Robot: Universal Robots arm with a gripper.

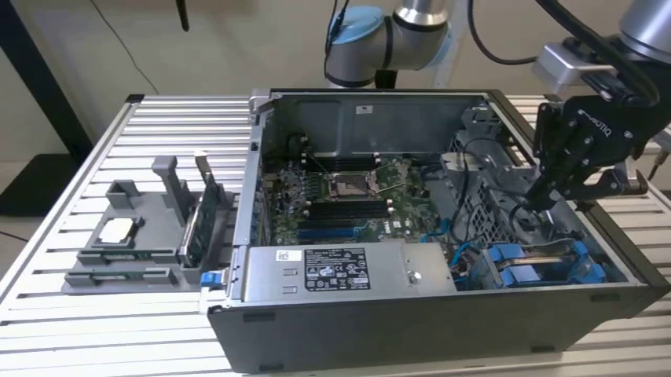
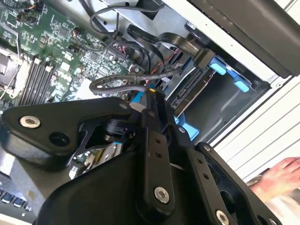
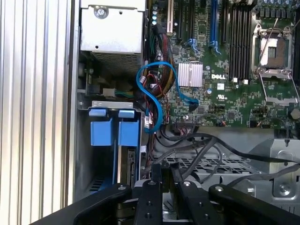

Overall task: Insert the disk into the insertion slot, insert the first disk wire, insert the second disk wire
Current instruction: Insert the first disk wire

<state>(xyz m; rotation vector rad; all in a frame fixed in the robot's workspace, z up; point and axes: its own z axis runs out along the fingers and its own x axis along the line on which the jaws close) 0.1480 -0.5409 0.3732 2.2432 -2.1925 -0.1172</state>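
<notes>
The disk sits in the insertion slot, its blue carrier tabs facing out at the case's front right corner. In both wrist views the blue carrier shows seated in the dark metal cage. My gripper hangs inside the case just above the cage. Its fingers stand close together, and a black wire runs to their tips. A blue disk wire loops between the motherboard and the cage.
The grey power-supply box lies along the case's front wall. The green motherboard fills the floor. Black cable bundles cross near my fingers. A grey holder with parts stands on the exterior view's left. A person's hand rests outside the case.
</notes>
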